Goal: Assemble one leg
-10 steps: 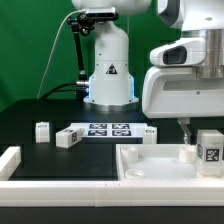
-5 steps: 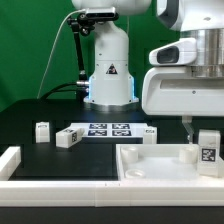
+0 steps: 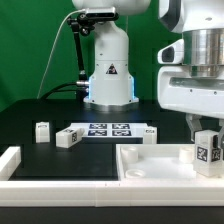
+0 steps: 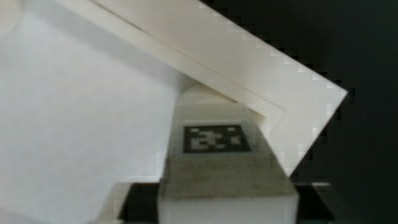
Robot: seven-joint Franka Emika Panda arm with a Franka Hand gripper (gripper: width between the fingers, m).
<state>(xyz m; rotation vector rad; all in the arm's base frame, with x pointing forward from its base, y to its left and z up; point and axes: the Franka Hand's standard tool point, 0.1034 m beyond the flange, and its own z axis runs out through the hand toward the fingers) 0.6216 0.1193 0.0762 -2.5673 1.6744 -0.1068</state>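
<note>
Gripper [image 3: 206, 138] closed, holding leg [image 3: 209, 153]; three legs [image 3: 42, 131] [image 3: 67, 137] [image 3: 150, 133] loose.

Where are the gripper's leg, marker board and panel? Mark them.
leg [image 3: 210, 152]: exterior view, its tagged face.
marker board [image 3: 101, 128]: exterior view, its middle.
panel [image 3: 155, 164]: exterior view, bare top surface.

Held leg [image 3: 208, 150]: I see a small white block, square black-and-white tag facing out, slightly tilted, at the exterior view's right.
Left leg [image 3: 42, 131]: resting on the surface.
Second leg [image 3: 67, 137]: near it.
Third leg [image 3: 150, 133]: mid-surface.
</note>
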